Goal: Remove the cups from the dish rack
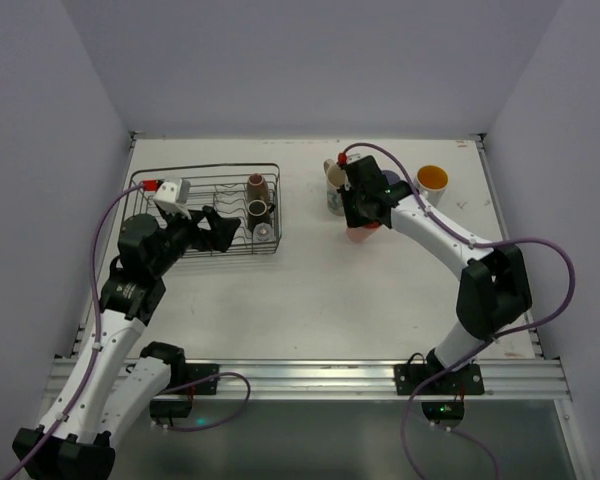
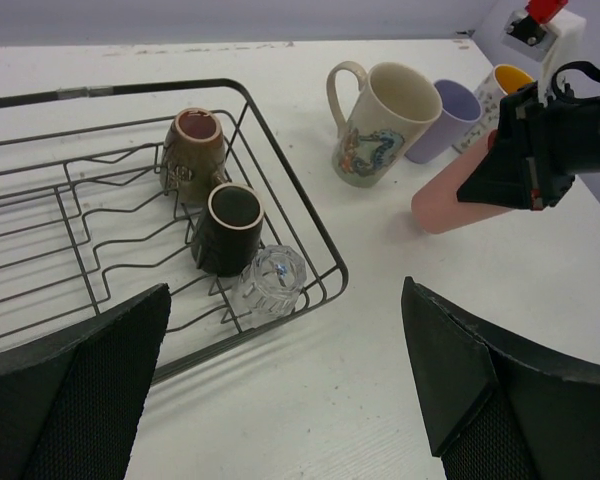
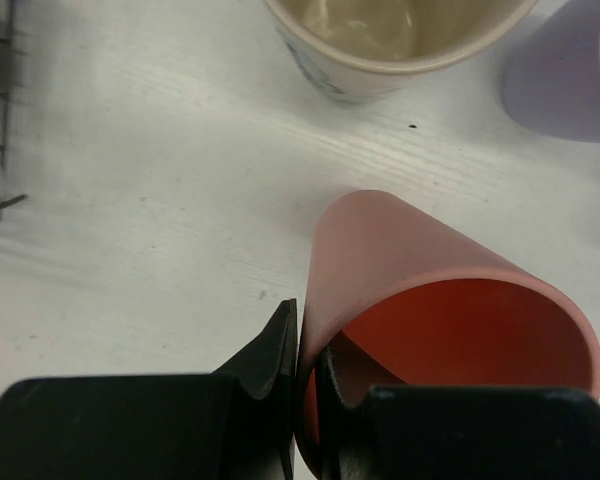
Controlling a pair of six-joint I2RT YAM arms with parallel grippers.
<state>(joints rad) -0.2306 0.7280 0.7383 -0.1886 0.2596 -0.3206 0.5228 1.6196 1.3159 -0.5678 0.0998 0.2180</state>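
The dark wire dish rack (image 1: 210, 168) sits at the left and holds a brown cup (image 1: 256, 184), a black mug (image 1: 257, 209) and a clear glass (image 1: 264, 231), all lying near its right end. My left gripper (image 1: 215, 228) is open and empty over the rack's near right corner; the left wrist view shows its wide-apart fingers (image 2: 80, 400) in front of the glass (image 2: 271, 281). My right gripper (image 1: 363, 215) is shut on the rim of the salmon-pink tumbler (image 3: 420, 270), holding it tilted just above the table. The cream printed mug (image 2: 380, 135), the lavender tumbler (image 2: 445, 118) and the pale mug with the orange inside (image 1: 432, 180) stand on the table behind it.
The rack's rim wire (image 2: 297, 185) runs between the cups in it and the open table. The three unloaded cups stand close together at the back right, right by the right gripper. White walls enclose the table on three sides.
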